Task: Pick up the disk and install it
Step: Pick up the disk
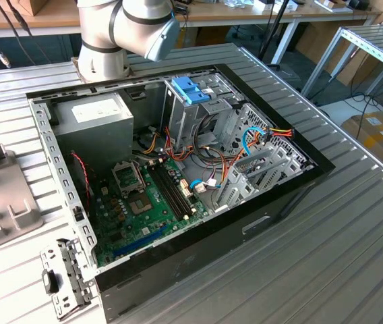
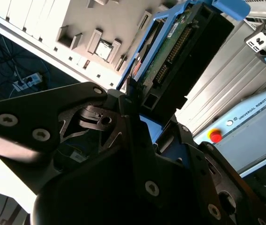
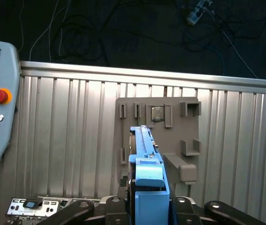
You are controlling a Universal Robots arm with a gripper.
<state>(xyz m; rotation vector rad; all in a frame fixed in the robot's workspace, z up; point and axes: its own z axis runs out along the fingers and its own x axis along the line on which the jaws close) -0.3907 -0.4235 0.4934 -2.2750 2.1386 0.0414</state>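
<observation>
Exterior view: a grey arm (image 1: 124,30) rises behind an open black computer case (image 1: 198,263). Second wrist view: the matte black claw (image 2: 140,101) is closed narrowly on the disk (image 2: 180,51), a flat grey drive with light-blue plastic rails and green circuit board, seemingly gripped at its connector end. First wrist view: the disk (image 3: 147,173) stands edge-on out of the claw (image 3: 148,206), a grey moulded plastic fixture plate (image 3: 175,136) beyond it.

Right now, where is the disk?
Clamped on edge in the gripper; in the first wrist view the disk hangs over the grey holder plate on the ribbed metal table.
</observation>
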